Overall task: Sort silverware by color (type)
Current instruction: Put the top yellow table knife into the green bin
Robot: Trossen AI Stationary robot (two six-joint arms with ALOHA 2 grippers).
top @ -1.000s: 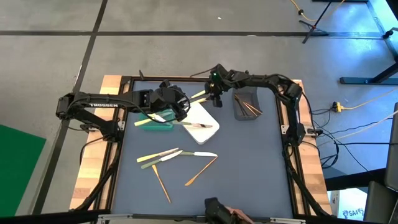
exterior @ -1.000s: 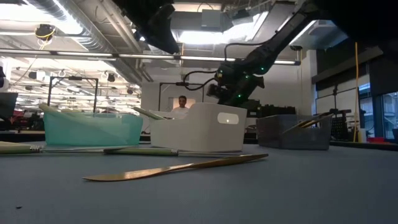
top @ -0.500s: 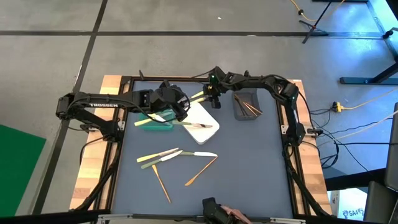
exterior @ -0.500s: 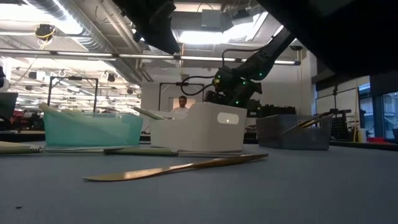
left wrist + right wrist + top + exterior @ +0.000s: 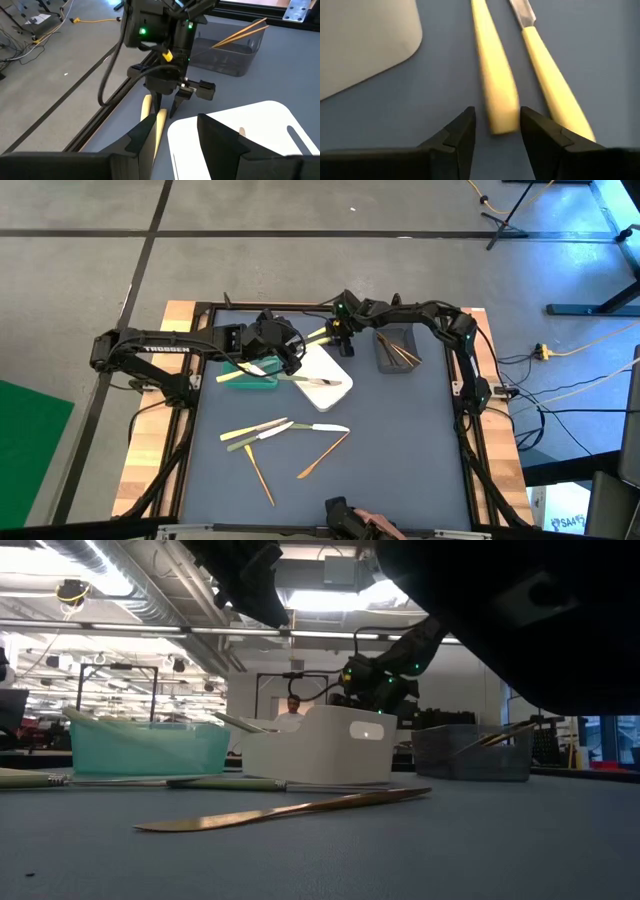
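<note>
Right gripper (image 5: 495, 131) hung with fingers parted over the end of one yellow utensil (image 5: 493, 75), nothing grasped; a second yellow utensil (image 5: 555, 87) lay beside it, next to the white bin (image 5: 325, 376). Left gripper (image 5: 172, 137) open, near them. Five utensils (image 5: 285, 442) lay loose mid-table.

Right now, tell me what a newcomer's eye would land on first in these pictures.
The right gripper draws the eye: it hangs at the table's far edge, its fingers open astride the end of a pale yellow utensil handle, with a second pale yellow handle beside it. The left gripper hovers close by over the white rounded bin. Nearer the camera, orange-brown slim utensils and pale ones lie loose on the grey mat.
</note>
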